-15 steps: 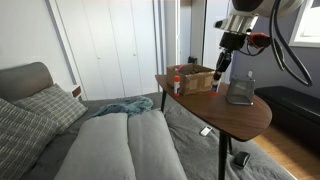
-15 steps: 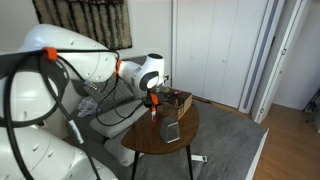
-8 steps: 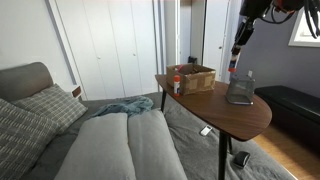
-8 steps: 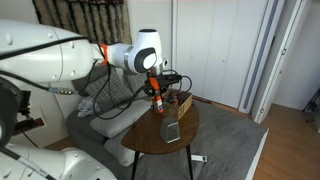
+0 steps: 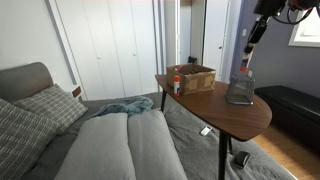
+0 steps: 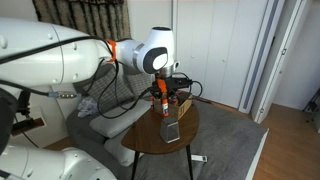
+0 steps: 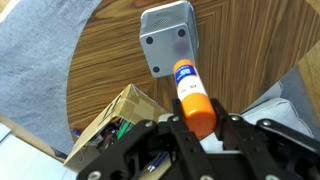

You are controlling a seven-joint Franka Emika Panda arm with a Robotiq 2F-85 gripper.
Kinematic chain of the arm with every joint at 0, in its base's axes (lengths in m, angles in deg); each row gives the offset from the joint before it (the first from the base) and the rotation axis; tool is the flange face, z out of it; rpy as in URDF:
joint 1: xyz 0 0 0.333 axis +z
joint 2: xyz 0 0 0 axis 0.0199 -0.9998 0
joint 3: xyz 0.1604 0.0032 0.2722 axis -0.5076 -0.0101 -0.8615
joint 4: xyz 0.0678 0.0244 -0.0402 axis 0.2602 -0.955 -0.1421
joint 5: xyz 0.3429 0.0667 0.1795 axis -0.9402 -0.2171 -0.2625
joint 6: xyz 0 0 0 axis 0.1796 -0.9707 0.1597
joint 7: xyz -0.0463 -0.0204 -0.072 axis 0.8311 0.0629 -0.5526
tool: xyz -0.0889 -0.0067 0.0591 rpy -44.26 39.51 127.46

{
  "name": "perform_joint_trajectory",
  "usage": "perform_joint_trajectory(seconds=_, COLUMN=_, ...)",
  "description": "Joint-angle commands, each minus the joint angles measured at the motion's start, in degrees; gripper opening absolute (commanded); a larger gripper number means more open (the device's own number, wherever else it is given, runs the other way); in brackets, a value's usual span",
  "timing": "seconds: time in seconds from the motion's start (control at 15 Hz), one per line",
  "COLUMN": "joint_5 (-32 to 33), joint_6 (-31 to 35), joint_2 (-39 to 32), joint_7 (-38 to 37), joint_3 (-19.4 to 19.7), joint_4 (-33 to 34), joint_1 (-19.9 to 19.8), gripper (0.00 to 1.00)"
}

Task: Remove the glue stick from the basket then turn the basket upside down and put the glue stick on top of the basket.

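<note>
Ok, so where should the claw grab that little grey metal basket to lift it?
Across two opposite side walls of the small grey metal mesh basket, coming straight down from above. Its flat base seems to face up, leaving only the sides to pinch.

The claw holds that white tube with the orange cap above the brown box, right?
No: in the wrist view the gripper holds the white, orange-capped glue stick above the small grey metal basket; the brown box sits beside it.
</note>
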Motion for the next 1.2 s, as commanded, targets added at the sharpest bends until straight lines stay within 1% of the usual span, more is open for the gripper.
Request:
perform_joint_trajectory(seconds=0.0, joint_5=-0.2, joint_6=-1.7, joint_2=-1.6, joint_7=-1.1, joint_3=0.9, joint_4=1.0, joint_1=0.0, gripper=0.08)
perform_joint_trajectory(seconds=0.67, joint_5=0.3, joint_6=-0.9, joint_2=-5.4, joint_7=-2.5, joint_3=0.3, joint_4=0.9, joint_1=-0.4, gripper=0.08)
perform_joint_trajectory(seconds=0.73, joint_5=0.6, joint_6=-0.8, joint_2=-5.4, joint_7=-2.7, joint_3=0.1, joint_4=1.1, joint_1=-0.4, gripper=0.56)
perform_joint_trajectory(seconds=0.8, joint_5=0.4, joint_6=-1.0, joint_2=-5.2, joint_7=-2.6, joint_3=0.1, joint_4=1.3, joint_1=-0.3, gripper=0.58)
perform_joint_trajectory(seconds=0.87, joint_5=0.6, joint_6=-1.0, joint_2=-4.9, joint_7=-2.7, joint_3=-0.1, joint_4=1.3, joint_1=-0.3, gripper=0.63)
perform_joint_trajectory(seconds=0.93, joint_5=0.7, joint_6=-1.1, joint_2=-4.5, joint_7=-2.8, joint_3=-0.3, joint_4=1.5, joint_1=-0.3, gripper=0.69)
perform_joint_trajectory(seconds=1.13, joint_5=1.5, joint_6=-1.4, joint_2=-3.1, joint_7=-3.7, joint_3=-1.3, joint_4=2.2, joint_1=-0.4, gripper=0.92)
